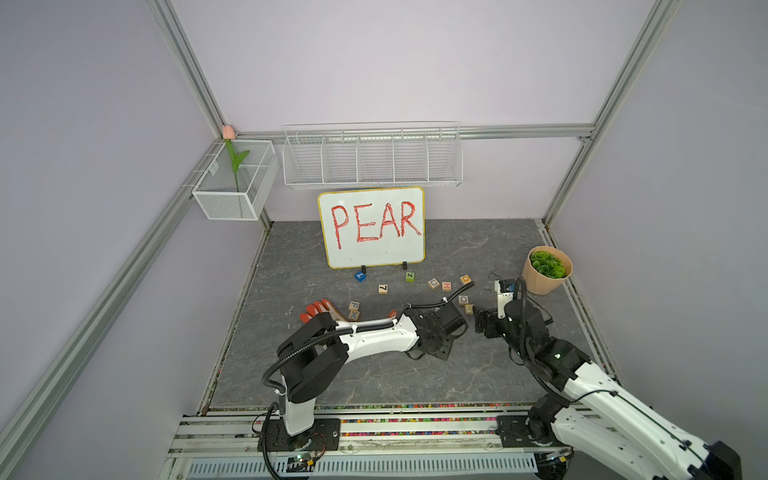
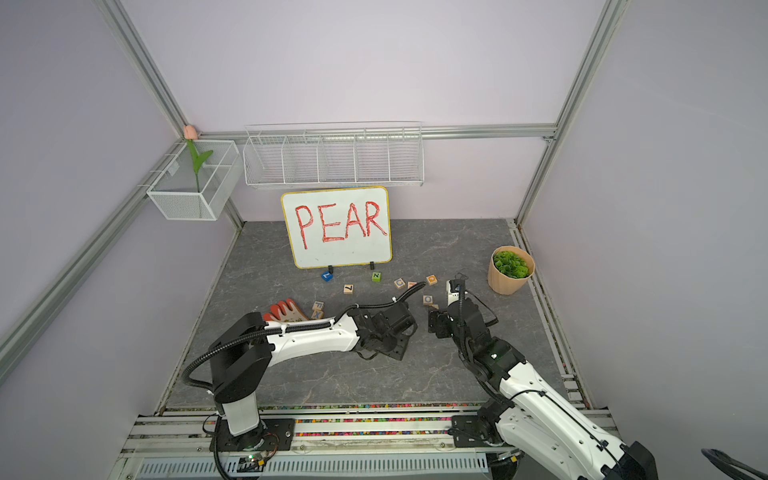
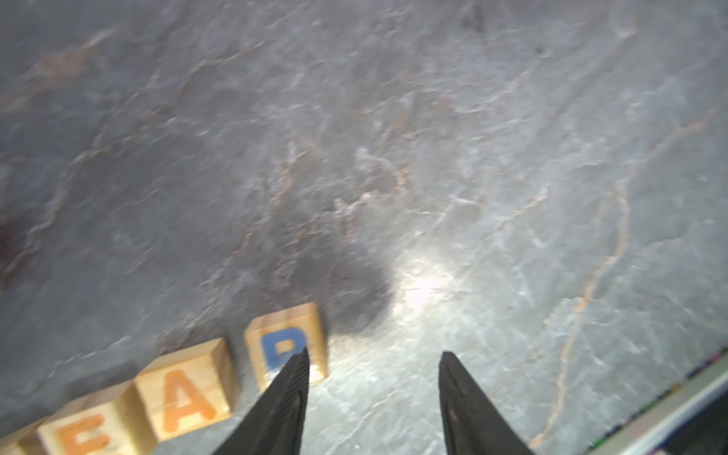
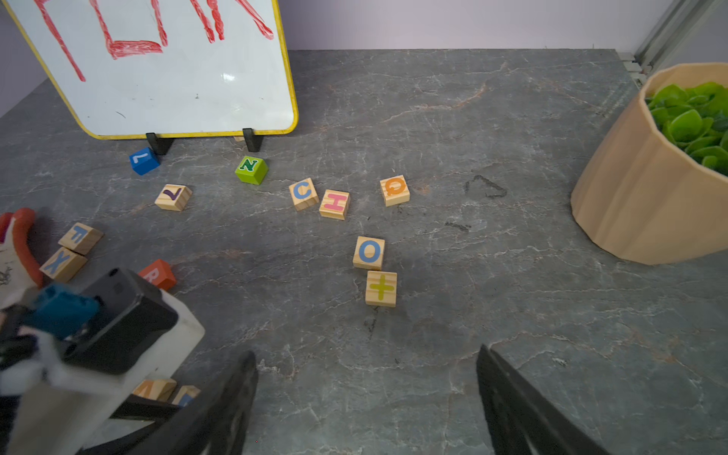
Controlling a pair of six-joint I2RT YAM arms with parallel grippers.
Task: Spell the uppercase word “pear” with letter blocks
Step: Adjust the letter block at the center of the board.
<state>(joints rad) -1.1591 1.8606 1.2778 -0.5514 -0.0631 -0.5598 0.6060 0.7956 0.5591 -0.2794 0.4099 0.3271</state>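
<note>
In the left wrist view three pale-wood letter blocks lie in a row on the grey slab: E [image 3: 78, 433], A [image 3: 189, 394] and blue-lettered R [image 3: 285, 342]. The P is cut off at the frame edge. My left gripper [image 3: 374, 354] is open just above the slab with only bare surface between its fingers. One finger [image 3: 283, 398] overlaps the R block's near corner. In both top views the left arm [image 1: 374, 336] hides the row. My right gripper [image 4: 364, 356] stands open over bare slab to the right, and its view catches A [image 4: 155, 390] and R [image 4: 185, 394] under the left wrist.
A whiteboard [image 1: 371, 226] reading PEAR stands at the back. Loose blocks C [image 4: 303, 193], H [image 4: 334, 204], Q [image 4: 394, 190], O [image 4: 369, 252] and a plus [image 4: 380, 288] lie ahead of the right gripper. A potted plant [image 1: 546, 270] stands right, a glove [image 1: 320, 309] left.
</note>
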